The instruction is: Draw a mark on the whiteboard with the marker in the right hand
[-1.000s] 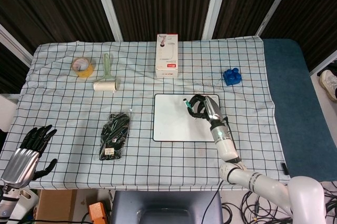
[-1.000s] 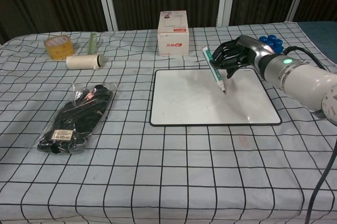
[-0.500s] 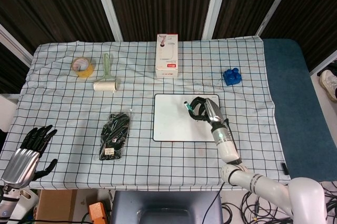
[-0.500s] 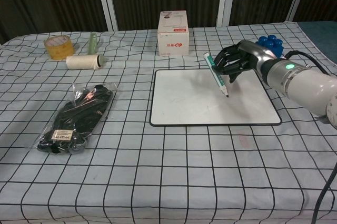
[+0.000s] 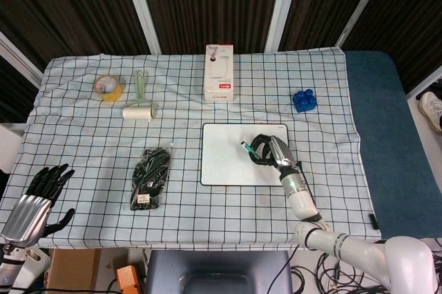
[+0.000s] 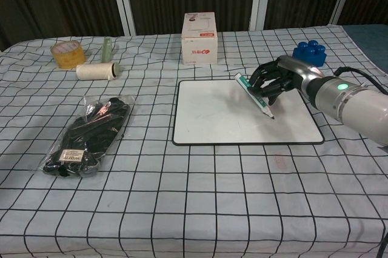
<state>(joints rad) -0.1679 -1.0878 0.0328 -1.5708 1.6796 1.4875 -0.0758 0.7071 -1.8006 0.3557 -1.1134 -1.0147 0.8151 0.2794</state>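
Marker (image 6: pixel 254 94) sits in my right robot hand (image 6: pixel 276 82), with my dark fingers (image 6: pixel 267 79) wrapped tight around it. It is green and white and leans over, with its dark tip pointing down at the whiteboard (image 6: pixel 218 112). The tip is right at the board, on the right half, but I cannot tell if it touches. From the head view, my right robot hand (image 5: pixel 266 150) is over the right part of the whiteboard (image 5: pixel 224 156), and the marker (image 5: pixel 246 146) pokes out to the left of my fingers.

The whiteboard lies flat on the counter (image 6: pixel 182 197), which has a white cloth with black squares. I see no clear mark on the board.

My left robot hand (image 5: pixel 38 194) is well apart, near the front left corner of the counter. Its fingers are spread and it holds nothing.

A bag of black gloves (image 6: pixel 88 131) lies left of the whiteboard. A white box (image 6: pixel 199 38) stands behind the board. A blue block (image 6: pixel 309 51) sits just behind my right robot hand. A lint roller (image 6: pixel 97 70) and a roll of tape (image 6: pixel 66 53) lie at the far left.
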